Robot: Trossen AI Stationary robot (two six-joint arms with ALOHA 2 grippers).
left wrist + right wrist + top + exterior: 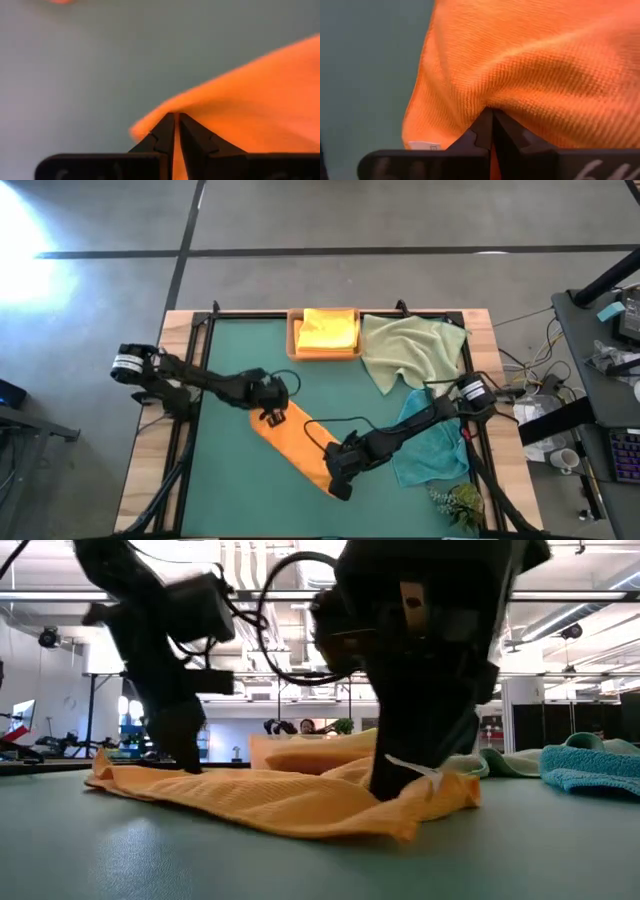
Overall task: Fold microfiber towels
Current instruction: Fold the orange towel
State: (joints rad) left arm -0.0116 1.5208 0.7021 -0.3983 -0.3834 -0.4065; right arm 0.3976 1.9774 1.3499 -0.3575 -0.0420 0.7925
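**Both grippers pinch the ends of an orange towel on the green mat**

A soft orange microfiber towel (297,442) lies folded into a long strip on the flat dark green table mat (230,360), running on a slant from the middle of the mat toward its near edge. The left gripper (270,416) stands at the strip's far end with its two dark fingers (161,135) pressed almost together on a corner of the cloth; a thin line of orange shows between them. The right gripper (338,477) stands at the near end, its fingers (479,131) closed tight on a bunched fold of the same towel, beside a small white label (424,145) at the hem. In the low view the orange cloth (290,798) rests on the mat in low ripples, both arms coming down onto it.

At the far edge of the mat a small orange tray (293,340) holds a folded yellow towel (328,330). Just beside the tray, a pale green towel (405,348) lies loose and crumpled. Nearer the right arm's base, a teal towel (432,452) lies rumpled at the mat's right side, partly under the arm. A small green plant sprig (458,503) sits at the table's near right corner.
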